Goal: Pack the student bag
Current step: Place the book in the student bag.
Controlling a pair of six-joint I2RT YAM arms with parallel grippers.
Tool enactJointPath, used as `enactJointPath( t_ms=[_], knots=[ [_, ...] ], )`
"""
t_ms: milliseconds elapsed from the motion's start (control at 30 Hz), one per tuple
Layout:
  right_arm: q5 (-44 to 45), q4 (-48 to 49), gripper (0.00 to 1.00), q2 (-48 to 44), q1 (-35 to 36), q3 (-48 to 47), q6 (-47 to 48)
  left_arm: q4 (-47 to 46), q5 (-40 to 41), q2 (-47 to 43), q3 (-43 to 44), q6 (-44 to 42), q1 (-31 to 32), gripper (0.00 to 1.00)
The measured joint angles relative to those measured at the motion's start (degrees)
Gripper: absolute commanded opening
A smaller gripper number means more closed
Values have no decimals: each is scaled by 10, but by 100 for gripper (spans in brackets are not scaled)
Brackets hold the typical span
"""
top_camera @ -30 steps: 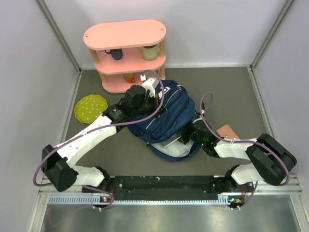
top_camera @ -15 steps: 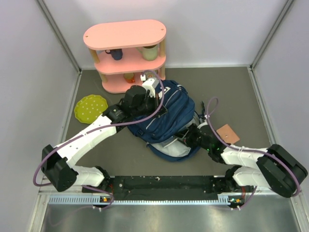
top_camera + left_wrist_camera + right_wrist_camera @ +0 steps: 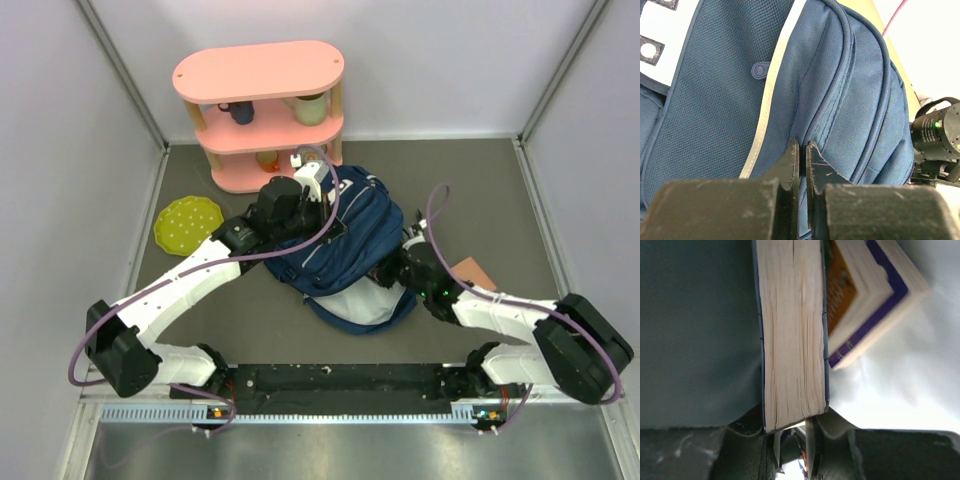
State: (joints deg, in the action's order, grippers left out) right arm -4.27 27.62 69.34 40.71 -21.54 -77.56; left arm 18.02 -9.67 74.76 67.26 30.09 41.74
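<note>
The student bag [image 3: 350, 215], navy with a white stripe, lies mid-table; its fabric fills the left wrist view [image 3: 715, 100]. My left gripper [image 3: 322, 218] [image 3: 802, 147] is at the bag's top, shut on a fold of fabric beside a seam. My right gripper [image 3: 392, 272] [image 3: 792, 422] reaches into the bag's opening, its jaws a narrow gap apart. A thick book [image 3: 792, 330] with cream page edges lies with its end over the fingertips and is wider than the gap. Two more books [image 3: 860, 300], one orange and one purple, lie beside it on the pale lining [image 3: 900, 380].
A pink shelf [image 3: 260, 110] with cups stands behind the bag. A yellow-green plate [image 3: 188, 222] lies at the left, and a small brown card [image 3: 470, 272] lies right of the bag. Grey walls close in both sides. The right arm [image 3: 937, 132] shows beside the bag.
My right arm has risen a little in the bag's opening and its jaws have narrowed. The grey book edge that stuck out of the opening no longer shows. The left arm has stayed still.
</note>
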Motion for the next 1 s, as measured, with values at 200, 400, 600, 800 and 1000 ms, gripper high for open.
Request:
enactJointPath(
  t_ms=[200, 400, 600, 800, 1000],
  knots=[
    [16, -10, 2, 107, -1, -97, 26, 0, -2, 0, 0, 0, 0, 0],
    [12, 24, 33, 170, -5, -99, 40, 0, -2, 0, 0, 0, 0, 0],
    [-4, 35, 57, 165, -5, -63, 55, 0, -2, 0, -2, -1, 0, 0],
    [-8, 33, 51, 138, -5, -34, 55, 0, -4, 0, -2, -2, 0, 0],
    [-9, 53, 31, 136, -5, -27, 45, 0, -4, 0, -2, -2, 0, 0]
  ],
)
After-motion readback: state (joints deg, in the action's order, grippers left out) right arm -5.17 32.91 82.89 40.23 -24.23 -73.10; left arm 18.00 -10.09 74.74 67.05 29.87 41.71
